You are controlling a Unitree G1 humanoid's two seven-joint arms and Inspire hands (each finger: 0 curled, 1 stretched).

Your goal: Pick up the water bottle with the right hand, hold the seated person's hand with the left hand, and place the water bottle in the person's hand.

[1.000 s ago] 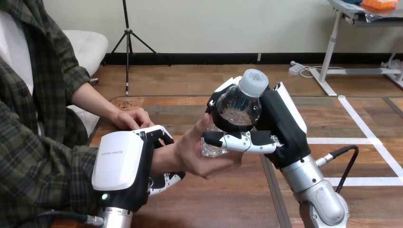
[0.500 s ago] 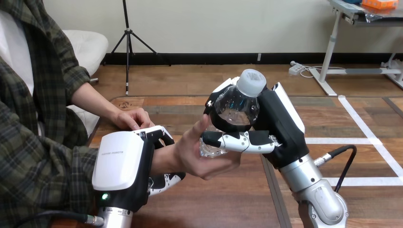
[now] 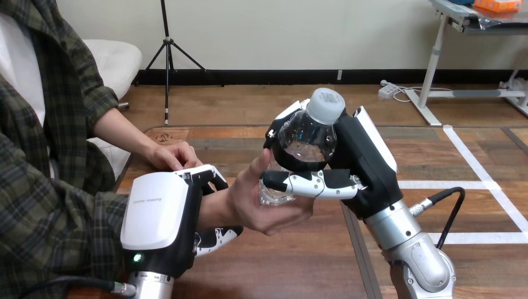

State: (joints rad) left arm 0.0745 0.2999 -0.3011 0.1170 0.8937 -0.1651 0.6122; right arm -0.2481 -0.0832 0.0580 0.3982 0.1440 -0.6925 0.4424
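A clear water bottle (image 3: 304, 140) with a white cap is tilted toward me, held in my right hand (image 3: 355, 171), whose fingers and thumb curl round its body. The bottle's base rests against the palm of the person's hand (image 3: 258, 202), which is open and cupped under it at the table's middle. My left hand (image 3: 163, 218) grips the person's wrist from the left, its fingers over the top and its thumb beneath.
The person's other hand (image 3: 174, 154) lies on the wooden table (image 3: 299, 261) near its far left corner. A black cable (image 3: 451, 215) runs beside my right forearm. White tape lines mark the tabletop at the right.
My right hand has carried the bottle slightly left and toward the person's palm. My left hand and the person's hands have not moved.
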